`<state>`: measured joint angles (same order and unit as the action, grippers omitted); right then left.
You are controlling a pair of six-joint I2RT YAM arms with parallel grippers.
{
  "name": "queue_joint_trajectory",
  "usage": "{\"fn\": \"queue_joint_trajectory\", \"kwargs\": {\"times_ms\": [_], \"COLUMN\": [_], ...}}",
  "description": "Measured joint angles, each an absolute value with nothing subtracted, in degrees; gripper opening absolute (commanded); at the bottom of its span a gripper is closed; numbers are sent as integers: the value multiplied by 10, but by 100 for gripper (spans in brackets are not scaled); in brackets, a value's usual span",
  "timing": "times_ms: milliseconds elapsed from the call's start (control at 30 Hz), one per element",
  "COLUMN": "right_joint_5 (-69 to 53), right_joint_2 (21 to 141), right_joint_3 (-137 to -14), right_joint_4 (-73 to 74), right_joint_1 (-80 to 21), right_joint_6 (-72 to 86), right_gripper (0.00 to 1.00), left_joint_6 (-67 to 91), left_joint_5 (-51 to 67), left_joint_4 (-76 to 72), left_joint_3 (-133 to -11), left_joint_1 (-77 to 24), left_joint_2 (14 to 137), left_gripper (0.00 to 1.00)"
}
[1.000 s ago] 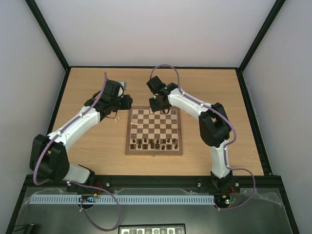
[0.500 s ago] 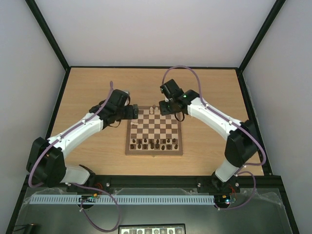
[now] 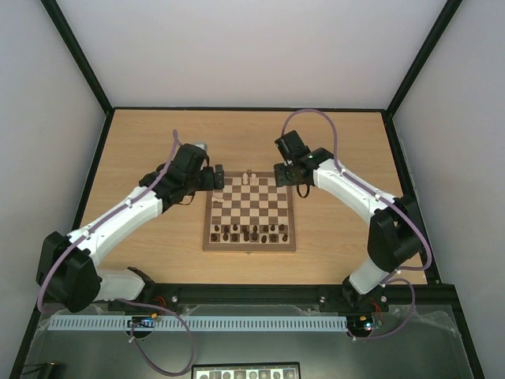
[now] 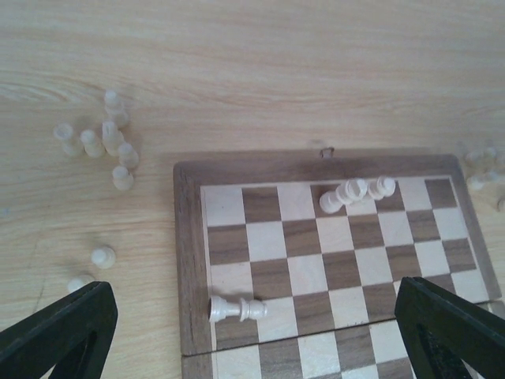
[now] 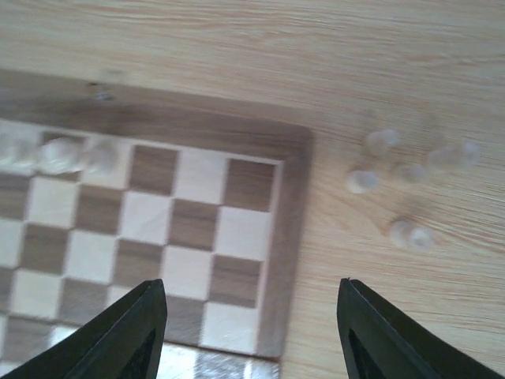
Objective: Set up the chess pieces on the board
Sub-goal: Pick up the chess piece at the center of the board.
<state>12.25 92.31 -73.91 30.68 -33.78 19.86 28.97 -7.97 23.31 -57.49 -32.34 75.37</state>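
I have the table [image 3: 158, 142] with the board [image 3: 250, 213] at its middle. My left gripper [image 4: 252, 339] hangs over the board's far left corner, jaws spread wide and empty. My right gripper [image 5: 252, 332], over the far right corner, is also parted and holds nothing. Pale chess pieces [image 4: 357, 192] cluster on the far row. One lies on its side by the left edge, and more are scattered on the table off both far corners. The dark pieces [image 3: 248, 232] line the near rows.

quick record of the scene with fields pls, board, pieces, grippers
board: flat on table
pale pieces on board: three grouped on far row, one lying on its side near left edge
loose pale pieces: on table off both far corners
dark chessmen: near rows of board
left gripper: wide open, empty
right gripper: open, empty
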Motion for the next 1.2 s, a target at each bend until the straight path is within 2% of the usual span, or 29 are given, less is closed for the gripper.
{"fn": "queue_joint_trajectory", "kwargs": {"times_ms": [167, 667, 1033, 1200], "right_joint_5": [134, 146, 147, 147], "right_joint_2": [953, 1055, 1086, 1091], "right_joint_3": [-728, -739, -767, -767], "right_joint_4": [297, 283, 275, 271], "right_joint_1": [-294, -256, -236, -232], "right_joint_6": [203, 208, 208, 208], "right_gripper": [47, 46, 39, 41], "left_joint_6": [288, 286, 286, 286], "left_joint_5": [-69, -4, 3, 3], "left_joint_4": [206, 125, 114, 110], "left_joint_3": [-575, -554, -551, -550], "left_joint_1": [-296, -250, -250, -250], "left_joint_2": [748, 749, 755, 755], "left_gripper": [100, 99, 99, 99]}}
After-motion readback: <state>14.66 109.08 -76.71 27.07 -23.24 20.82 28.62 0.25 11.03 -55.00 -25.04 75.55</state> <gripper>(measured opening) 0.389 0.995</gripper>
